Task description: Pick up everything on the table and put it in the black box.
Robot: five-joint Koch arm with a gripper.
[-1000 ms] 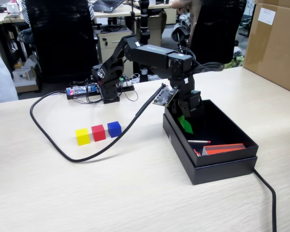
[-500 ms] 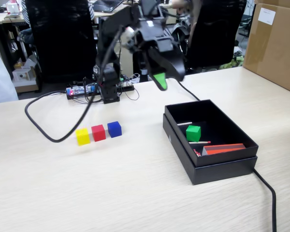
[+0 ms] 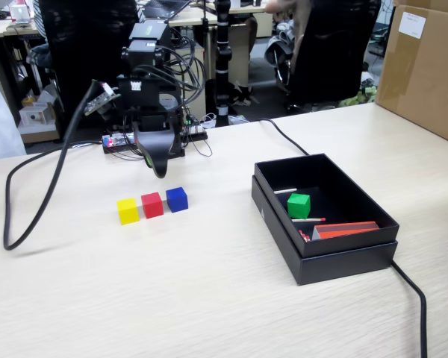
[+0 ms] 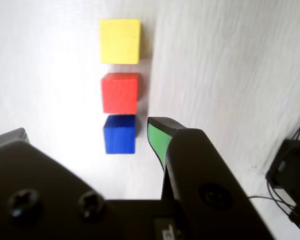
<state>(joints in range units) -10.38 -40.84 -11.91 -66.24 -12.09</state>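
A yellow cube [image 3: 127, 210], a red cube [image 3: 151, 204] and a blue cube [image 3: 177, 199] stand in a row on the table. In the wrist view they run yellow [image 4: 120, 41], red [image 4: 120, 93], blue [image 4: 120, 134] from far to near. My gripper [image 3: 157, 165] hangs above and just behind the blue cube. Its jaws are wide open and empty [image 4: 87, 131]; the blue cube shows between them, closer to the right finger [image 4: 157, 140]. The black box [image 3: 358, 253] at the right holds a green cube [image 3: 299, 205], a red-orange block [image 3: 346, 230] and thin sticks.
A thick black cable [image 3: 37, 201] loops over the left of the table; another [image 3: 412, 294] runs by the box. The arm's base and wiring [image 3: 145, 142] stand behind the cubes. A cardboard box [image 3: 425, 67] stands at the far right.
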